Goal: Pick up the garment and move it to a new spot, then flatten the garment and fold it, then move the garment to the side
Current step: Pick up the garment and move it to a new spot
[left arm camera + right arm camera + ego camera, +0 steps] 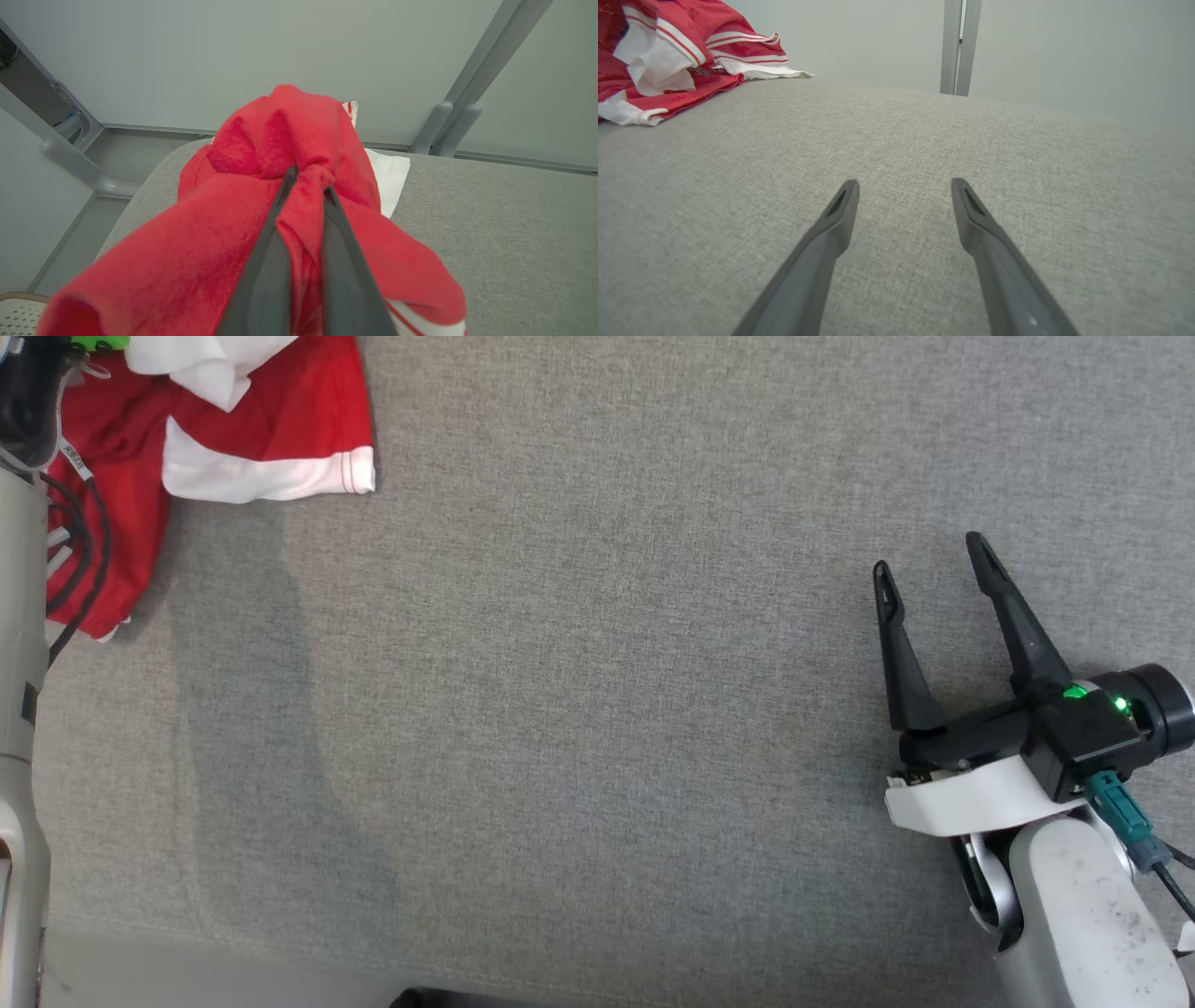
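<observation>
While the grey cloth-covered table (653, 728) spreads wide ahead of the robot, the red and white garment (271, 429) sits bunched in its far left corner, part of it running off the top and left edges of the head view. The left gripper (308, 179) is pressed together on a fold of the red cloth, which wraps up around both fingers in the left wrist view, so the step in hand looks to be the pick-up before the carry to a new spot. To do it well, I judge the arm should lift straight up until the trailing cloth hangs off the table, then swing toward the open middle, slowly enough that the thin pinched fold does not slide out. A single pinch on a heap may raise only one layer, so watch that the whole piece comes up. The right gripper (929, 555) sits at the near right, well apart from the garment, fingers spread and holding nothing. Crumpled as it is, the garment shows no sure long axis; its visible mass runs roughly near-to-far along the table's left side, and a white-banded hem (280, 481) points right toward the table's middle.
</observation>
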